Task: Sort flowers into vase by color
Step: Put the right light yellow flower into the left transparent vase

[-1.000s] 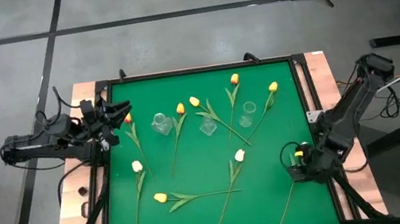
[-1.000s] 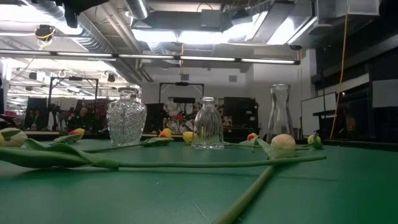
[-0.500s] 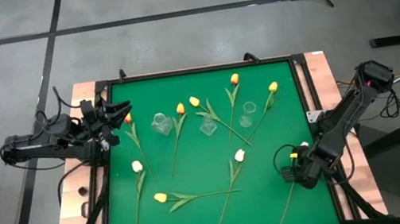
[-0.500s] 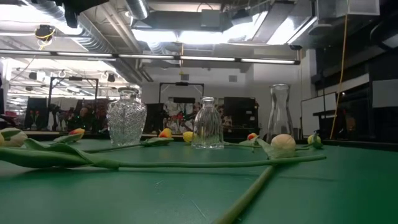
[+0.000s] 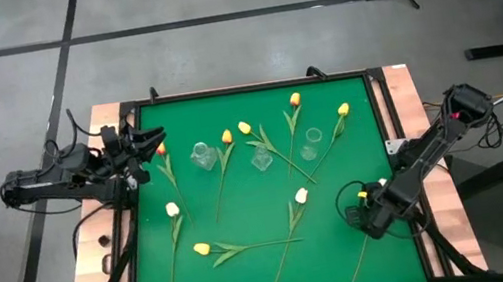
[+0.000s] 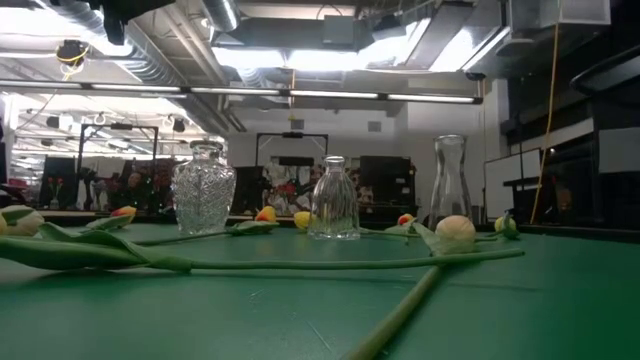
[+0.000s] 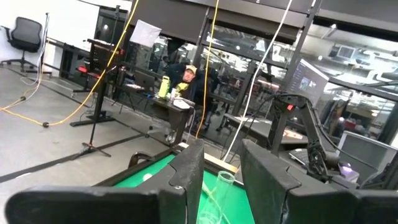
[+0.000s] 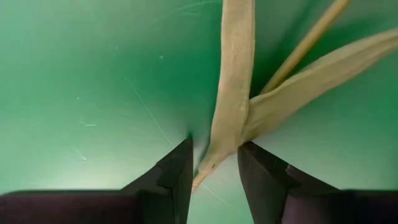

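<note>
Several tulips with yellow, orange or white heads lie flat on the green mat (image 5: 226,105). Three clear glass vases (image 5: 201,155), (image 5: 261,158), (image 5: 312,139) stand upright at its middle. My right gripper (image 5: 363,216) hangs low over the near-right flower, whose stem (image 5: 360,263) runs toward the near edge. In the right wrist view the gripper (image 8: 216,144) is open and points down. Its fingers stand on either side of the stem, where pale leaves join it; I cannot tell whether they touch it. My left gripper (image 5: 152,138) waits open at the mat's far left.
A black frame and a wooden border (image 5: 405,86) run round the mat. In the low view a white tulip head (image 6: 455,232) and long stems (image 6: 300,266) lie in front of the vases (image 6: 334,198). A person sits at a desk beyond the table (image 7: 186,78).
My right gripper has sunk toward the mat and gone a little toward the table's left edge, coming over the near-right flower, rolling slightly. Its arm now shows at the low view's upper right. The flowers and vases have not moved.
</note>
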